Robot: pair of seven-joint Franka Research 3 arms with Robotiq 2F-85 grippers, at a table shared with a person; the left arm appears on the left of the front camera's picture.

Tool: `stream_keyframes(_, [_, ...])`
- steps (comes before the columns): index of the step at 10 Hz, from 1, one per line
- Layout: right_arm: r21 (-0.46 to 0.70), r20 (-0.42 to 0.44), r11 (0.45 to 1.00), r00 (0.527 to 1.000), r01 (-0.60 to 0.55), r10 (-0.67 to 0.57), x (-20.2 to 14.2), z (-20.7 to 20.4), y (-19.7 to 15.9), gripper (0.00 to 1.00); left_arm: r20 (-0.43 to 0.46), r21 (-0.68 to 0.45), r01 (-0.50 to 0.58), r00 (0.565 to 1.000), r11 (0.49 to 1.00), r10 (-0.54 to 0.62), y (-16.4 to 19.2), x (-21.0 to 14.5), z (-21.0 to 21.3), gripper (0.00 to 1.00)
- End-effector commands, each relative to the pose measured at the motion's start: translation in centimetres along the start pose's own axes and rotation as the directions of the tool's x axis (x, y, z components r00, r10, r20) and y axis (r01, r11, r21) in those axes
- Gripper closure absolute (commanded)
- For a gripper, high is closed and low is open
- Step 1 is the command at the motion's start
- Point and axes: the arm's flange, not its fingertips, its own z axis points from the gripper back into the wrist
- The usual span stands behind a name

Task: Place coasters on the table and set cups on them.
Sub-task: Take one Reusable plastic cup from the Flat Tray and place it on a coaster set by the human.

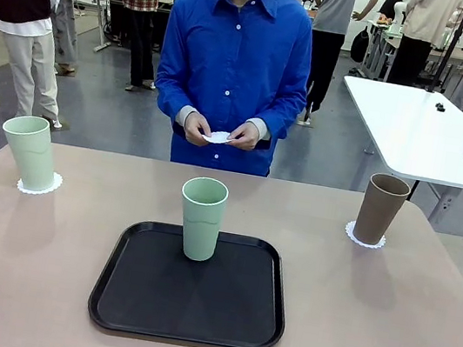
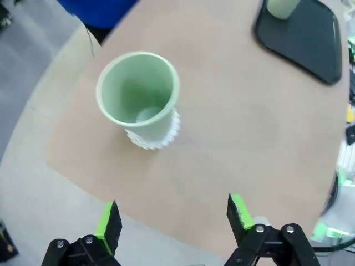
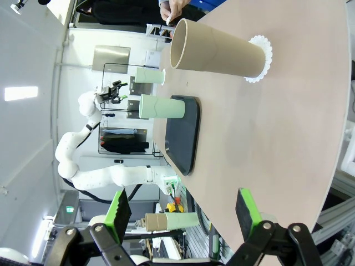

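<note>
The left gripper (image 2: 173, 211) is hanging over the left edge of the table (image 2: 238, 138), tilted downward, with its green-padded fingers standing wide apart and nothing between them. It is looking down into the left mint cup (image 2: 138, 94), which is standing upright at the far left on the left coaster (image 2: 160, 138); the lacy rim is peeking out around its base. The right gripper (image 3: 182, 199) is hanging off the table's right side, rolled sideways and aiming roughly level across the tabletop toward the left. Its jaws are likewise spread wide and gripping nothing. Ahead of it, at the far right, the brown cup (image 3: 219, 54) is standing upright on the right coaster (image 3: 265, 58). The middle mint cup (image 1: 202, 217) is standing upright on the far part of the black tray (image 1: 132, 299), which is lying at the table's near centre. At the far side a person in a blue shirt is standing with elbows bent and both hands (image 1: 197, 127) drawn together at waist height. The fingers are pinching the third coaster (image 1: 218, 137) off the table.
</note>
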Motion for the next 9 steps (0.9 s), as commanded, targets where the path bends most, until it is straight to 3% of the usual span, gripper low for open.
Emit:
stream_keyframes(1, [-0.008, 0.004, 1.000, 1.000, 0.002, -0.002, 0.1, 0.1, 0.1, 0.00, -0.074, -0.067, -0.050, 0.996, 0.997, 0.045, -3.4, 2.1, 1.7, 0.00])
stream_keyframes(4, [-0.008, 0.004, 1.000, 1.000, 0.002, -0.002, 0.1, 0.1, 0.1, 0.00, -0.099, -0.039, -0.180, 0.980, 0.983, 0.175, -5.3, 6.0, 1.9, 0.00])
stream_keyframes(7, [-0.008, 0.004, 1.000, 1.000, 0.002, -0.002, 0.1, 0.1, 0.1, 0.00, -0.164, 0.012, -0.186, 0.969, 0.982, 0.185, -6.1, 7.2, 0.5, 0.00])
stream_keyframes(8, [-0.008, 0.004, 1.000, 1.000, 0.002, -0.002, 0.1, 0.1, 0.1, 0.00, -0.098, -0.048, -0.172, 0.981, 0.984, 0.166, -5.4, 7.1, 1.7, 0.00])
stream_keyframes(9, [-0.008, 0.004, 1.000, 1.000, 0.002, -0.002, 0.1, 0.1, 0.1, 0.00, -0.098, -0.048, -0.172, 0.981, 0.984, 0.166, -5.4, 7.1, 1.7, 0.00])
